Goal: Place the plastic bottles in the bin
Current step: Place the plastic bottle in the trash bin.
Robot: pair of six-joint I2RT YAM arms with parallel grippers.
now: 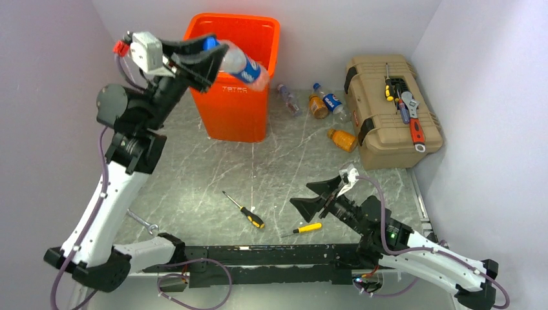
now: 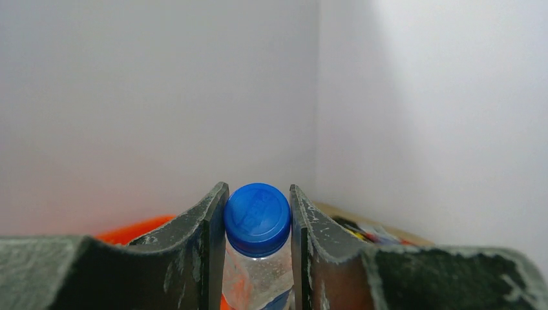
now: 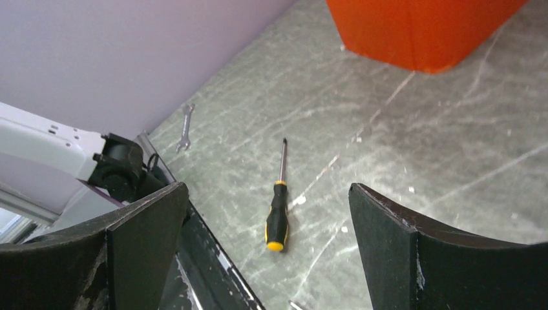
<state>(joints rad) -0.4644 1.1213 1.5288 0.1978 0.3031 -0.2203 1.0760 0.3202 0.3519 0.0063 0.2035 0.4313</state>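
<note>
Left arm: you have it raised and reaching over the bin [image 1: 232, 113]. The left gripper [image 1: 210, 57] is closed narrow on a clear bottle [image 1: 244, 64] with a blue label. In the left wrist view both fingers [image 2: 210, 245] press against the sides of the blue cap [image 2: 257, 216]. The bottle is tilted, with its cap end in the jaws and its base pointing toward the bin's front right corner, over the opening. You cannot tell whether the base touches the rim.

Right arm: it sits low over the table [image 1: 194, 181], with the right gripper [image 1: 302, 195] spread wide and holding nothing. A black-and-yellow screwdriver [image 3: 278, 206] lies on the table between and beyond its fingers.

Remaining bottles, on the table between the bin and the tan toolbox [image 1: 381, 129]:
- A clear one [image 1: 289, 99] is nearest the bin.
- An orange one [image 1: 317, 104] lies just beside a blue-labelled one [image 1: 335, 103].
- Another orange one [image 1: 342, 139] lies against the toolbox front corner.

Other items: a second screwdriver [image 1: 305, 228] is near the right gripper, and a wrench [image 1: 143, 223] lies by the left arm.
</note>
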